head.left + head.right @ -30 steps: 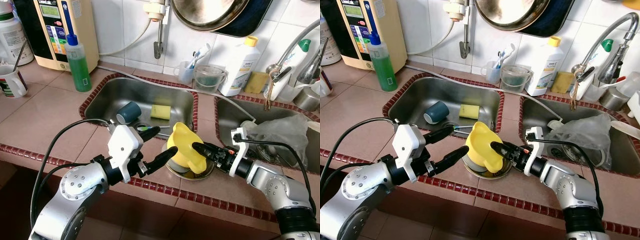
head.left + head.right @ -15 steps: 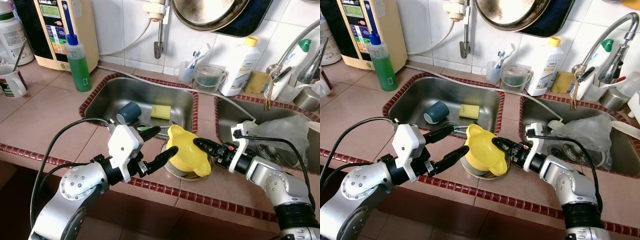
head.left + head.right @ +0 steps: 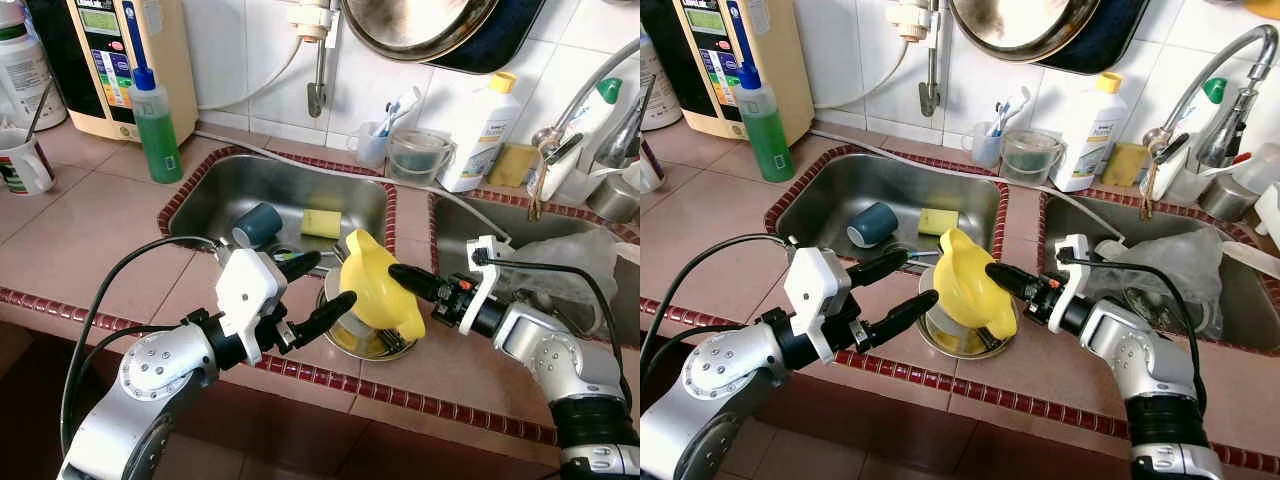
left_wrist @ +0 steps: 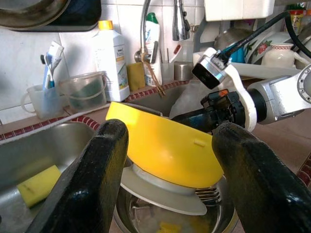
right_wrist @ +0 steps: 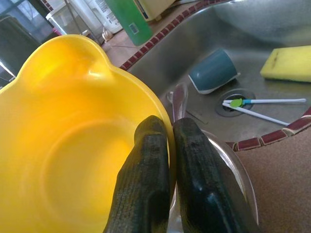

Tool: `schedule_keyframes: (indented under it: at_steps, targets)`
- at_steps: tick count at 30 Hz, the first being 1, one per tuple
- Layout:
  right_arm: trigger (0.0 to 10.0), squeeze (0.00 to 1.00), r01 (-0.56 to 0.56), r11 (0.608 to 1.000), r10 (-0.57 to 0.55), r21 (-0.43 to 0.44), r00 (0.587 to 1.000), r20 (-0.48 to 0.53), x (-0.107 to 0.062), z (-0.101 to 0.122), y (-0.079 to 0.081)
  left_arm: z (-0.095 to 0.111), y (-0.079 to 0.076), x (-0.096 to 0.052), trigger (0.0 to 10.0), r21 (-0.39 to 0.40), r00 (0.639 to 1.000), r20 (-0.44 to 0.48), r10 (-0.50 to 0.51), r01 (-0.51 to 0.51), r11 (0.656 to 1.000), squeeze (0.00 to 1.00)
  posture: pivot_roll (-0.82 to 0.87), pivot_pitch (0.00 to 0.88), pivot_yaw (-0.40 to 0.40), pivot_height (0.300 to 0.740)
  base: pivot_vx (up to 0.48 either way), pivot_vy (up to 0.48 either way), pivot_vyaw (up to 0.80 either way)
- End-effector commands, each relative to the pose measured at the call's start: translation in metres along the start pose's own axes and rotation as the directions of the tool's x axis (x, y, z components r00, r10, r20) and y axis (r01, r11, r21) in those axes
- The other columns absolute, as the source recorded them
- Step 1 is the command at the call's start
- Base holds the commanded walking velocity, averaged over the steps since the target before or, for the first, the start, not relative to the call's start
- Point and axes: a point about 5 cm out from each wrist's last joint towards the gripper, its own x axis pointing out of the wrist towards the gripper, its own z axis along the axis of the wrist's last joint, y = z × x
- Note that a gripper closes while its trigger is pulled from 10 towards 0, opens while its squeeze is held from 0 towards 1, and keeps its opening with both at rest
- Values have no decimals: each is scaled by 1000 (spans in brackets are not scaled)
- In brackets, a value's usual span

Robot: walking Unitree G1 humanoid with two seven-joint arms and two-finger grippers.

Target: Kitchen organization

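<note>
Yellow bowl (image 3: 375,290): pinched by its rim between the closed fingers of the right gripper (image 3: 403,279), tilted on edge above the steel basin (image 3: 352,342) on the tiled counter (image 3: 90,235). Fork lies in the steel basin under the bowl. Left gripper (image 3: 315,285): fingers spread wide, holding nothing, just beside the steel basin. Left sink (image 3: 215,195), behind the steel basin: blue cup (image 3: 256,224) on its side, yellow sponge (image 3: 321,222), toothbrush (image 5: 265,102) at the drain.
</note>
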Motion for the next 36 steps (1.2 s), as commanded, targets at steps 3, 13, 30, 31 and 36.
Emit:
schedule_keyframes:
  at_steps: [3,13,30,31,36]
  targets:
    - [0,0,-17,1000,16,7,999,36,-2,10,1,5,-1,3,10000,17,1000,11,-8,8,1000,0,116,0,-92,740,0,0,0]
    - [10000,0,-78,992,55,99,975,214,-1,43,5,5,0,5,10000,19,1000,15,-10,9,1000,0,117,0,-93,740,0,0,0]
    - [10000,0,218,975,-176,-30,853,492,-1,98,-11,0,9,8,10000,-9,999,2,53,-53,999,0,124,0,-102,740,0,0,0]
    - [10000,0,233,972,-184,-37,848,496,-1,99,-11,-1,10,8,10000,-5,998,-3,56,-56,998,0,122,0,-103,740,0,0,0]
    - [10000,0,233,972,-184,-37,848,496,-1,99,-11,-1,10,8,10000,-5,998,-3,56,-56,998,0,122,0,-103,740,0,0,0]
